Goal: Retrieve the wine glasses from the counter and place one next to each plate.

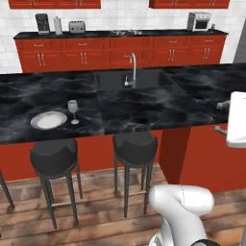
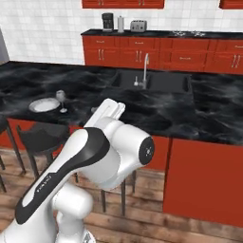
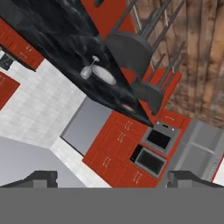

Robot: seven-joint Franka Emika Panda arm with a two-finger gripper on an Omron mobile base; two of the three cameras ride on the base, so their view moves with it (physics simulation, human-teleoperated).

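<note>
One clear stemmed wine glass [image 1: 73,111] is being shown standing upright on its round foot, just beside the right edge of a round plate [image 1: 48,120] with a white rim and pale centre. Both are being carried by the black white-veined bench [image 1: 144,105], near its front edge, above the stools. The pair is also being seen in the right base view, at the left.
</note>
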